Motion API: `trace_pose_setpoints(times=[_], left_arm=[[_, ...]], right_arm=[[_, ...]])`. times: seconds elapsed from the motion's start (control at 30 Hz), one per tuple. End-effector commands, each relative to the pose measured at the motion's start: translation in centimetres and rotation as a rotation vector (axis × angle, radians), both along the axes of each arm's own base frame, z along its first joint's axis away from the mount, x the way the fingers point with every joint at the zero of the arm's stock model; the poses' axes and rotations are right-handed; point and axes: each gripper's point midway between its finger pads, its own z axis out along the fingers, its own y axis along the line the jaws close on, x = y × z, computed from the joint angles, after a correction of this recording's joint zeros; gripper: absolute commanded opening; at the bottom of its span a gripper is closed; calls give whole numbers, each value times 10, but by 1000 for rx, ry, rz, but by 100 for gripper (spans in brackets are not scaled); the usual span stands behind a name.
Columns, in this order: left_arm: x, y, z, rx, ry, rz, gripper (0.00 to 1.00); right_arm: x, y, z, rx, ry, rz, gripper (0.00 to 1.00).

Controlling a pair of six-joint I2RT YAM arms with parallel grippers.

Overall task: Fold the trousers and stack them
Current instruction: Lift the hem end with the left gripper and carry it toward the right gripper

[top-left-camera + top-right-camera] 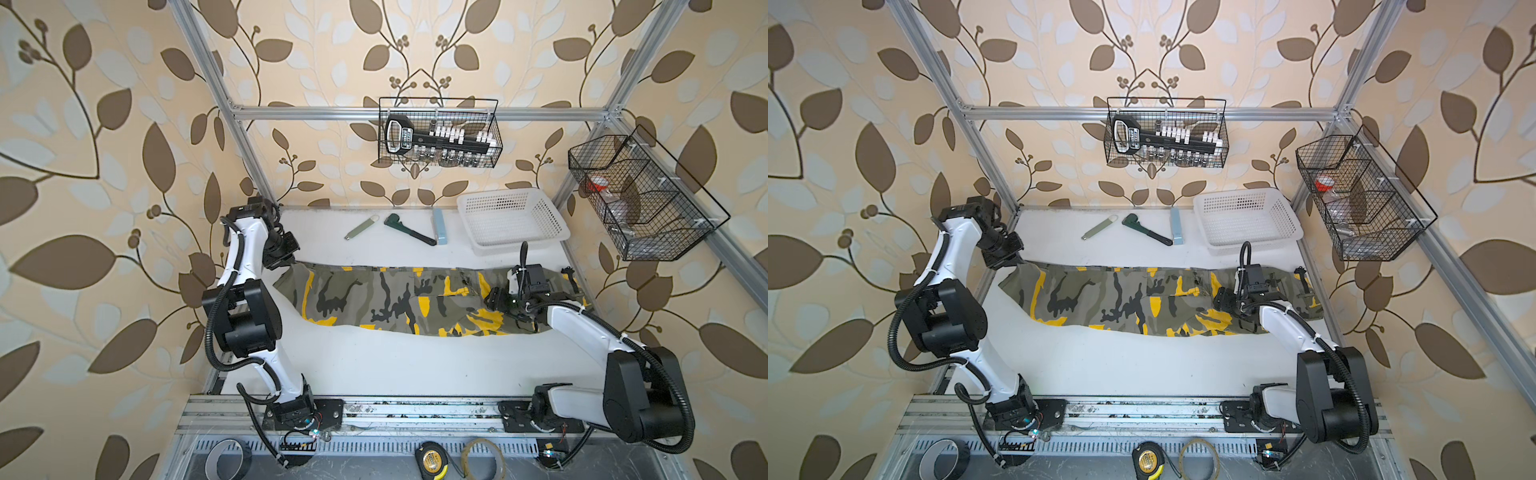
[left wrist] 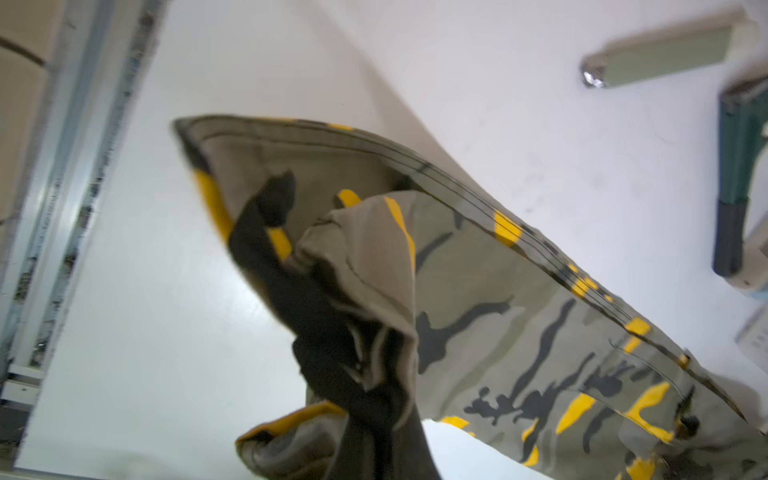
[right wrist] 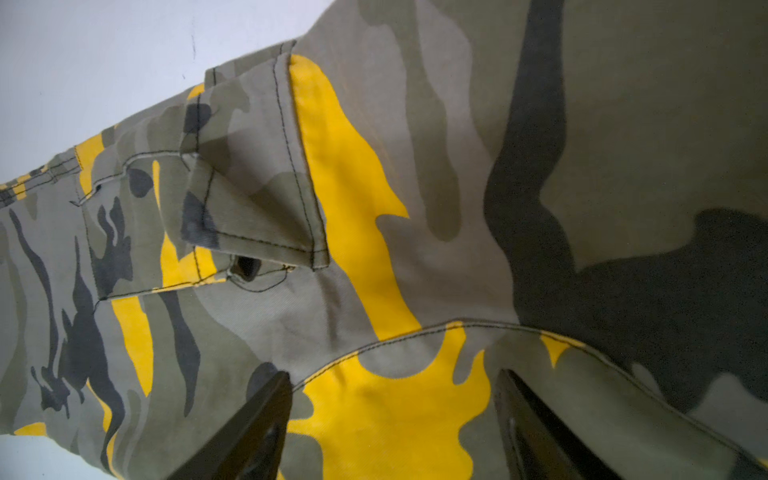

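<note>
White table (image 1: 395, 365) lies open on my side of the trousers (image 1: 374, 299), which run from my left gripper (image 1: 286, 261), clenched on a hem, to my right gripper (image 3: 395, 415), spread over the waist end. Just beyond it sits a white basket (image 1: 513, 220).

one pair of trousers (image 1: 374, 299) in front of the one white basket (image 1: 464, 218). left of it: one wrench (image 1: 409, 232), one pale green tool (image 1: 361, 229), one blue block (image 1: 439, 226). above it, two: the back wire basket (image 1: 494, 129) and the side wire basket (image 1: 665, 232).
</note>
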Motion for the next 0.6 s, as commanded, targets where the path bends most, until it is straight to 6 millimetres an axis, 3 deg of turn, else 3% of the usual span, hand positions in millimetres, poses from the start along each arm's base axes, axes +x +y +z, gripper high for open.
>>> trace_pose_setpoints(times=[0.0, 0.27, 0.4, 0.57], left_arm=[[-18, -59, 31, -100, -34, -28, 0], [-24, -173, 51, -213, -106, -106, 0], [-20, -216, 44, -224, -108, -109, 0], [-16, -283, 32, -282, -87, -167, 0]], right_arm=[[2, 3, 16, 9, -30, 12, 78], [1, 2, 21, 7, -40, 20, 79], [1, 2, 22, 12, -44, 19, 79], [1, 3, 25, 20, -56, 14, 79]])
